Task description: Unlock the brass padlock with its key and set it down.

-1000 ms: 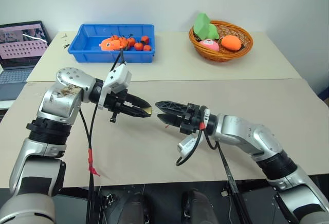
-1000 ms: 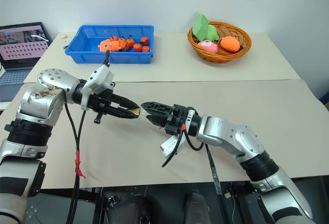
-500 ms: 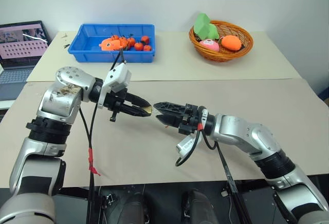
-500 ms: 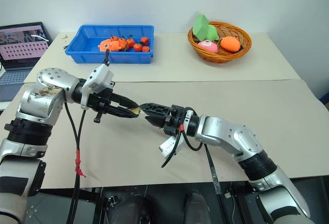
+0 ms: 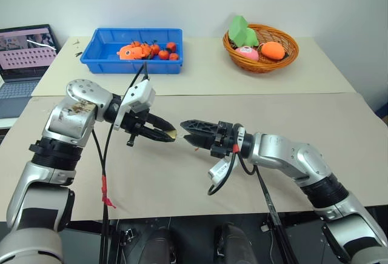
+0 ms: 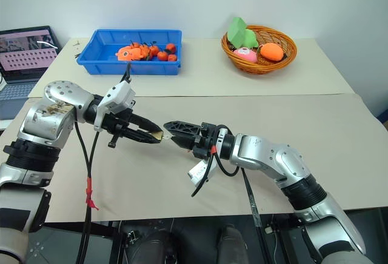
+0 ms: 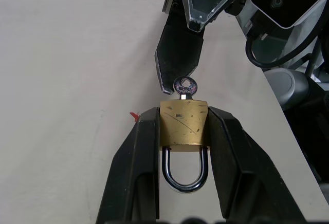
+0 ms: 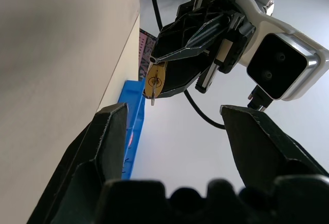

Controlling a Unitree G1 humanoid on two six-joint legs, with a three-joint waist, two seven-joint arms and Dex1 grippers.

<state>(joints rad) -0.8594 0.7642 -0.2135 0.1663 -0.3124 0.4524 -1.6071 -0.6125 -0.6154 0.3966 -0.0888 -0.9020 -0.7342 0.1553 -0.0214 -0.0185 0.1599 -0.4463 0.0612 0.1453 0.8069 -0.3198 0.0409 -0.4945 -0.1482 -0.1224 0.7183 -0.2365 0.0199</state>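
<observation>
Left end effector [image 7: 182, 131] clamped brass padlock [image 7: 183, 123], frame centre | key [image 7: 185, 87] seated | right end effector [image 8: 175, 131] apart | risk: off-line pinch bends key, twists padlock loose

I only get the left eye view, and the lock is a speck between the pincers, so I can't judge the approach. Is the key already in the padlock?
Observer: Yes. The left wrist view shows the key seated in the brass padlock, with its round bow sticking out toward the right pincer.
Operator: Is the shackle open?
Observer: No. Both legs of the shackle enter the body, which the left pincer clamps by its sides.
Operator: Is the right pincer gripping the key?
Observer: No. The right wrist view shows its fingers spread wide, with the key ahead of them, not between them.
</observation>
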